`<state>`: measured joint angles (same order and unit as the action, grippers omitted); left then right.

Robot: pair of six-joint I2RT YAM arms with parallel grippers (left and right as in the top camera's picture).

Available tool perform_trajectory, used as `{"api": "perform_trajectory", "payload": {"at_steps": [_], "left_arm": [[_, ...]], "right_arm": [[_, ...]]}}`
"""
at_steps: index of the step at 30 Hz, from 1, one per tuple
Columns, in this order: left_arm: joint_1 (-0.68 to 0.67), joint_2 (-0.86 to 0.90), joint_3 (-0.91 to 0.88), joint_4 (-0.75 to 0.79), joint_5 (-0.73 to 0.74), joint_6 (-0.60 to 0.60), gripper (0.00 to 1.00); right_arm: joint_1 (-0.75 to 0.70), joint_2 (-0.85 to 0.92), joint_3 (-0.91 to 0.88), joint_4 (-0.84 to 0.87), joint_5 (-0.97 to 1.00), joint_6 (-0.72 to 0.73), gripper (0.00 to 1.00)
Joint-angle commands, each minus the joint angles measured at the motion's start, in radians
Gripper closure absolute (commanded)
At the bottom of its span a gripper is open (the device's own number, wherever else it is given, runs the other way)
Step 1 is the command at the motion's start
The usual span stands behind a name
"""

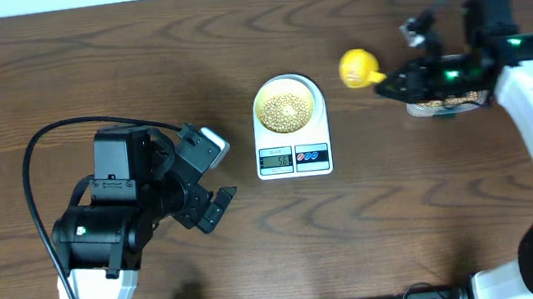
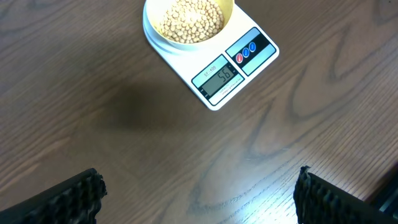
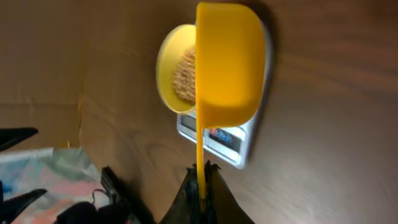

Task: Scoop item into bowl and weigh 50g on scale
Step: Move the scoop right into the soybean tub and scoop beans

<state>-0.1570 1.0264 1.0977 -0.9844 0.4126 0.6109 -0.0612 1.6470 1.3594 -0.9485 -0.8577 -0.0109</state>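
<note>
Right hand [image 3: 202, 177] on rounded, maybe-plastic scoop [image 3: 227, 62]

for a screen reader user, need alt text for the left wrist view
A pale yellow bowl of beige beans sits on a white digital scale at the top of a brown wooden table. The left gripper is wide open, its black fingers at the bottom corners.

Beans [image 1: 282, 110] in bowl [image 1: 258, 111] atop scale [image 1: 295, 157]
</note>
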Motion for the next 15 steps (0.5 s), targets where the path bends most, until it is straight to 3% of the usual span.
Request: {"api": "perform_trajectory", "payload": {"at_steps": [1, 9, 15], "left_arm": [[0.005, 0.000, 0.019, -0.002, -0.002, 0.017, 0.01], [0.005, 0.000, 0.019, -0.002, -0.002, 0.017, 0.01], [0.005, 0.000, 0.019, -0.002, -0.002, 0.017, 0.01]], "right_arm": [[-0.086, -0.046, 0.018, -0.069, 0.081, -0.030, 0.99], [-0.225, -0.063, 0.018, -0.159, 0.315, -0.077, 0.99], [-0.181, -0.063, 0.018, -0.124, 0.595, -0.119, 0.99]]}}
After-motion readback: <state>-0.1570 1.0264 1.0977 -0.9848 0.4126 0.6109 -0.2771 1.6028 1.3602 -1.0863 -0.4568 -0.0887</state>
